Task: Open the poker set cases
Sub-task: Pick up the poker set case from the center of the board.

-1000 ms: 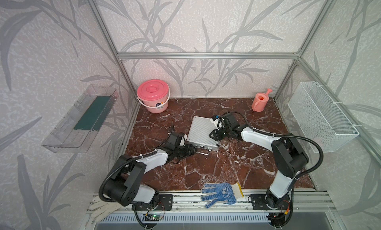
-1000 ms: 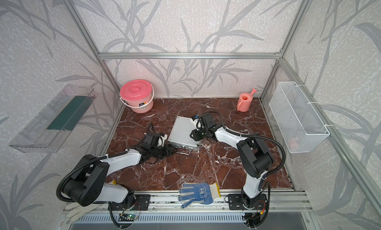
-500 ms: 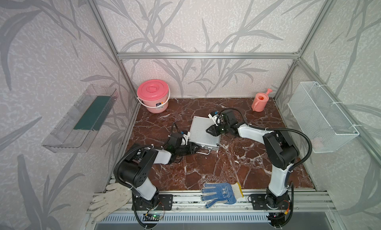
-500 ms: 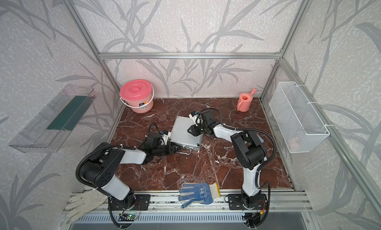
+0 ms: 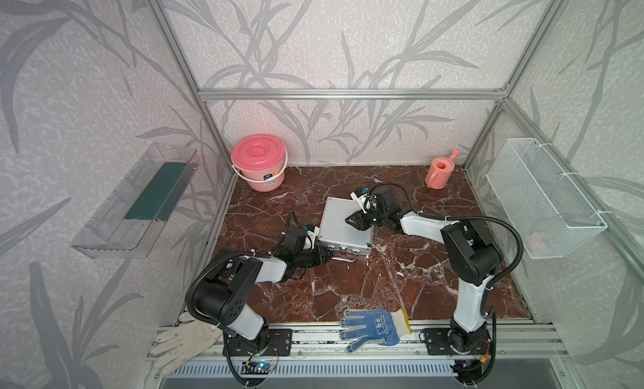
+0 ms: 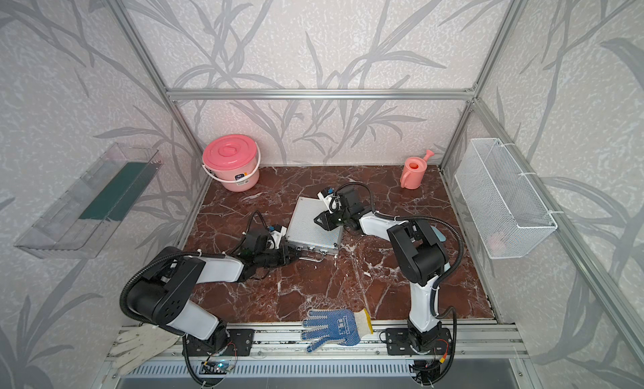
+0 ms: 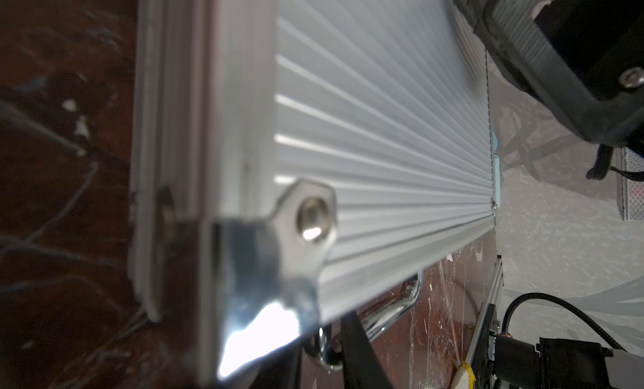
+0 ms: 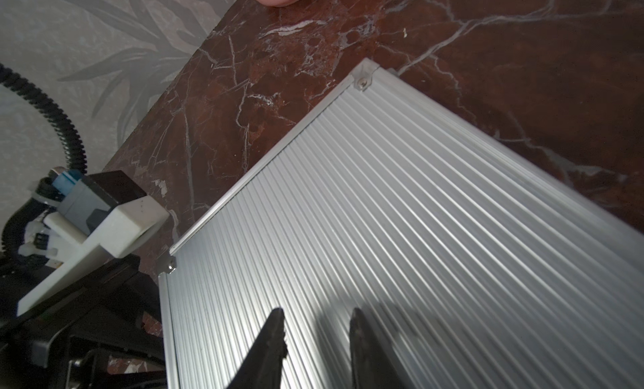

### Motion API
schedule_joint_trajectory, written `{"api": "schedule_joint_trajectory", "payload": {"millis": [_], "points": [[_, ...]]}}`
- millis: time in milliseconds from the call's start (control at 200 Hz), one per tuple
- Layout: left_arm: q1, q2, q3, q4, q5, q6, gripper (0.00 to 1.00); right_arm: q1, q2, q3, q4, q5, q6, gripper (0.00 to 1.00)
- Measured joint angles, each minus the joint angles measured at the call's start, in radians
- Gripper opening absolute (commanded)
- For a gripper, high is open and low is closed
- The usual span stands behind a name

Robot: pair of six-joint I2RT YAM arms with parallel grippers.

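On the marble table (image 5: 348, 293) the silver case (image 5: 343, 225) lies closed, near the middle. The right gripper (image 8: 316, 312) hangs over its lid, jaws parted, empty — the left gripper (image 5: 324, 257) sits at its front corner, perhaps touching; its grip cannot be told.

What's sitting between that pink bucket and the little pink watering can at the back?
Nothing: only bare red marble tabletop runs between the pink lidded bucket and the pink watering can, as both top views show.

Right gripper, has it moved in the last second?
Yes. In a top view the right gripper has shifted farther over the case, toward the pink bucket.
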Motion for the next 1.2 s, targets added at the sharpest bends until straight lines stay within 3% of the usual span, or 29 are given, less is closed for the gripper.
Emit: {"api": "schedule_joint_trajectory", "payload": {"millis": [195, 385, 550, 715, 945, 1205], "points": [[-0.001, 0.032, 0.023, 0.002, 0.027, -0.004, 0.13, -0.002, -0.243, -0.212, -0.080, 0.047, 0.072, 0.53], [-0.001, 0.054, 0.035, 0.017, 0.043, -0.019, 0.13, 0.031, -0.522, -0.420, -0.108, 0.032, 0.201, 0.53], [-0.002, 0.056, 0.038, 0.019, 0.046, -0.024, 0.12, 0.058, -0.620, -0.571, -0.064, -0.019, 0.311, 0.54], [-0.002, 0.048, 0.042, 0.000, 0.043, -0.021, 0.12, 0.058, -0.563, -0.709, 0.105, -0.056, 0.446, 0.60], [-0.002, 0.036, 0.043, -0.022, 0.033, -0.019, 0.12, 0.080, -0.398, -0.769, 0.462, -0.071, 0.621, 0.64], [-0.002, 0.036, 0.044, -0.021, 0.034, -0.021, 0.11, 0.113, -0.071, -0.755, 0.962, -0.053, 0.753, 0.62]]}}
